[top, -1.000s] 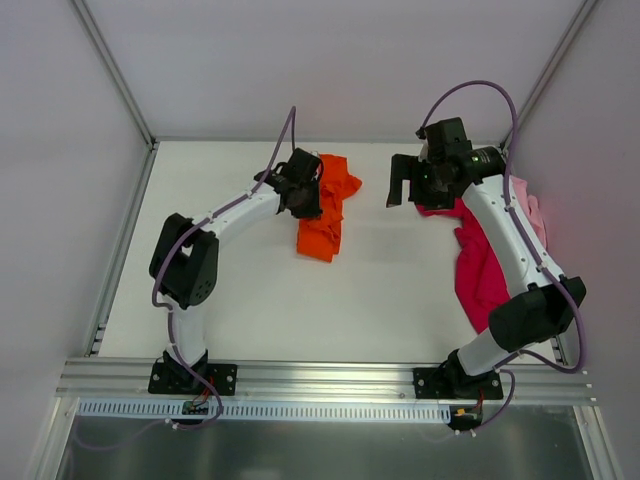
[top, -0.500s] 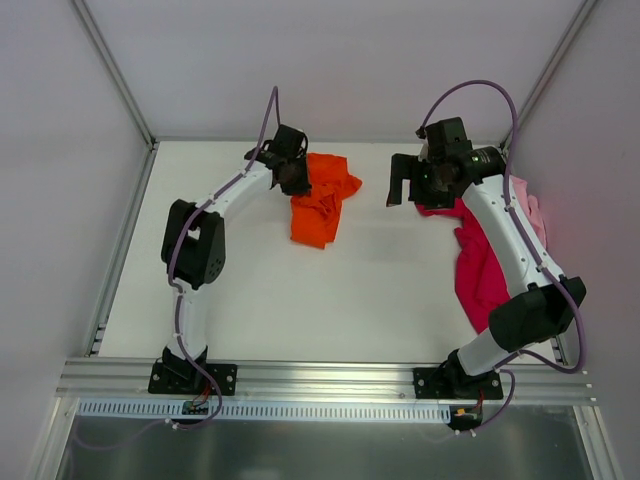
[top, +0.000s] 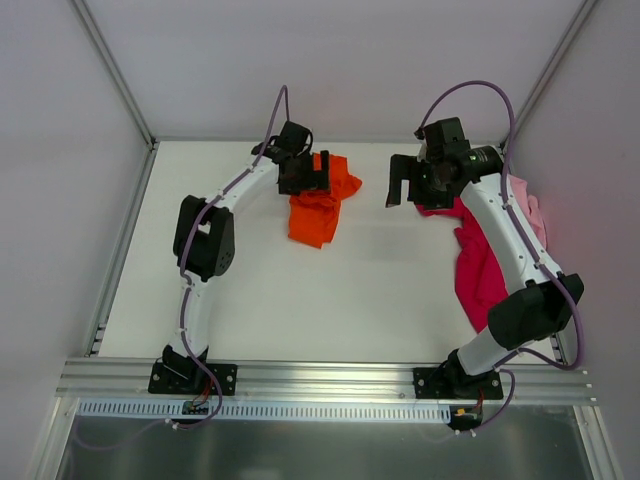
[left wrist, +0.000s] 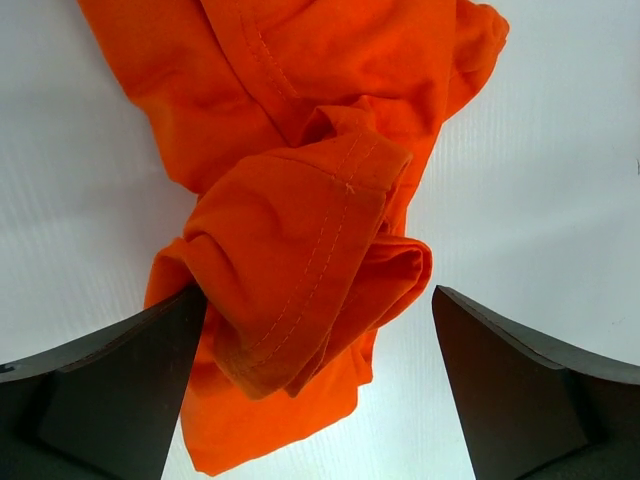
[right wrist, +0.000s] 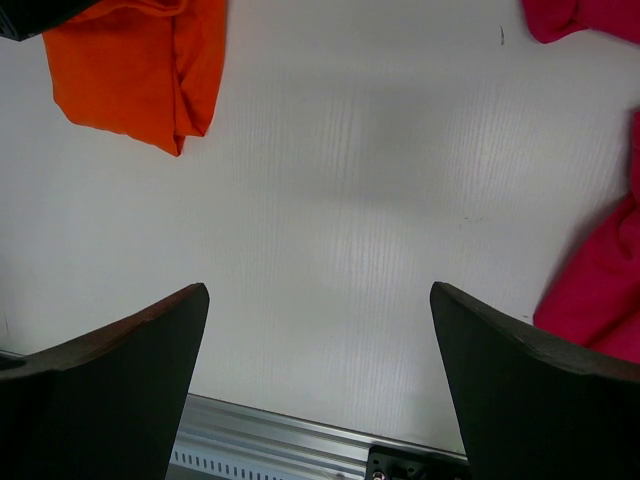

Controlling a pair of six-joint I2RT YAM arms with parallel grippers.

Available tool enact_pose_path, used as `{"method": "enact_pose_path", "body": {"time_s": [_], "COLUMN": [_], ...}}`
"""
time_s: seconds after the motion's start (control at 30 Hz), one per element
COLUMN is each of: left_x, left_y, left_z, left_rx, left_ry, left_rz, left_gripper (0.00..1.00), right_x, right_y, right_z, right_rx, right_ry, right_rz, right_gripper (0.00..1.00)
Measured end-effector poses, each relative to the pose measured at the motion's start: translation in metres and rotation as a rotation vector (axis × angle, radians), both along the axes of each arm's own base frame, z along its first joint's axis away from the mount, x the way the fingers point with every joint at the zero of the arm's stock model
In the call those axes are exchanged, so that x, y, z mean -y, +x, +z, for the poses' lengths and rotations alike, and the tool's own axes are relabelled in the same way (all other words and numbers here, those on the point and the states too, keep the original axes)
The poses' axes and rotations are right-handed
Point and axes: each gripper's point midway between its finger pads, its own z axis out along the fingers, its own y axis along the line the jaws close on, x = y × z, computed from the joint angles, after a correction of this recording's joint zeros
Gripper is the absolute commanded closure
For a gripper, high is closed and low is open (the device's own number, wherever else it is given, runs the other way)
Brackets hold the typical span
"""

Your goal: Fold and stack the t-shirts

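White table (top: 250, 290) bears orange shirt (top: 318, 205); only overhead shows pink shirt (top: 538, 215).

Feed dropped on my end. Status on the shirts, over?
Left gripper open, straddling bunched orange shirt. Right gripper open, empty, over bare table. Magenta shirt and pink shirt crumpled at right, unfolded. Nothing stacked; nothing in the way.

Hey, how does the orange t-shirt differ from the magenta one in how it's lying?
The orange t-shirt is bunched into a compact heap at the far middle; the magenta t-shirt sprawls long along the right side. The open left gripper hangs right over the orange t-shirt; the open right gripper is over bare table, beside the magenta t-shirt. Both are crumpled, unfolded and unheld.
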Motion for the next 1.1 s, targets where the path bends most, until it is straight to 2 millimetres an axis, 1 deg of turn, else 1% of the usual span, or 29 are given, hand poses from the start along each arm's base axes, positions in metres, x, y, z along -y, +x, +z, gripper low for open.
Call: {"method": "enact_pose_path", "body": {"time_s": [0.13, 0.2, 0.27, 0.33, 0.43, 0.5, 0.53, 0.57, 0.63, 0.67, 0.73, 0.93, 1.0, 1.1], "left_x": [-0.002, -0.008, -0.019, -0.032, -0.045, -0.048, -0.046, -0.045, -0.043, -0.041, -0.037, -0.02, -0.01, 0.005], "left_y": [-0.003, -0.01, -0.025, -0.042, -0.065, -0.071, -0.072, -0.072, -0.074, -0.074, -0.076, -0.077, -0.069, -0.049], "left_z": [0.0, 0.002, 0.006, 0.015, 0.041, 0.062, 0.071, 0.077, 0.081, 0.08, 0.071, 0.031, 0.026, 0.026], "left_rx": [-0.004, -0.005, -0.008, 0.009, 0.06, 0.104, 0.128, 0.146, 0.156, 0.152, 0.125, 0.012, -0.014, -0.002], "left_ry": [0.007, 0.017, 0.037, 0.066, 0.065, 0.044, 0.033, 0.023, 0.009, 0.003, -0.001, -0.023, -0.041, -0.069], "left_rz": [0.003, 0.012, 0.026, 0.045, 0.062, 0.065, 0.063, 0.063, 0.056, 0.05, 0.037, -0.017, -0.033, -0.05], "left_gripper": [0.01, 0.01, 0.01, 0.01, 0.01, 0.01, 0.01, 0.01, 0.01, 0.01, 0.02, 0.04, 0.04, 0.04], "right_x": [-0.001, -0.001, -0.002, -0.004, -0.007, -0.009, -0.01, -0.01, -0.01, -0.011, -0.011, -0.015, -0.015, -0.015], "right_y": [0.0, 0.001, 0.001, 0.002, 0.004, 0.003, 0.003, 0.004, 0.004, 0.004, 0.004, 0.009, 0.009, 0.01], "right_z": [-0.001, -0.002, -0.001, -0.001, -0.003, -0.006, -0.006, -0.007, -0.007, -0.007, -0.007, -0.001, 0.001, 0.002], "right_rx": [-0.004, -0.005, -0.004, 0.001, 0.0, -0.011, -0.012, -0.013, -0.013, -0.014, -0.015, -0.004, 0.003, 0.004], "right_ry": [0.001, 0.002, 0.007, 0.016, 0.029, 0.036, 0.039, 0.039, 0.041, 0.042, 0.045, 0.058, 0.06, 0.06], "right_rz": [0.002, 0.002, 0.005, 0.009, 0.013, 0.019, 0.02, 0.021, 0.022, 0.023, 0.025, 0.032, 0.032, 0.032], "right_gripper": [0.0, 0.0, 0.0, 0.0, 0.0, 0.0, 0.0, 0.0, 0.0, 0.0, 0.0, 0.0, 0.0, 0.0]}}
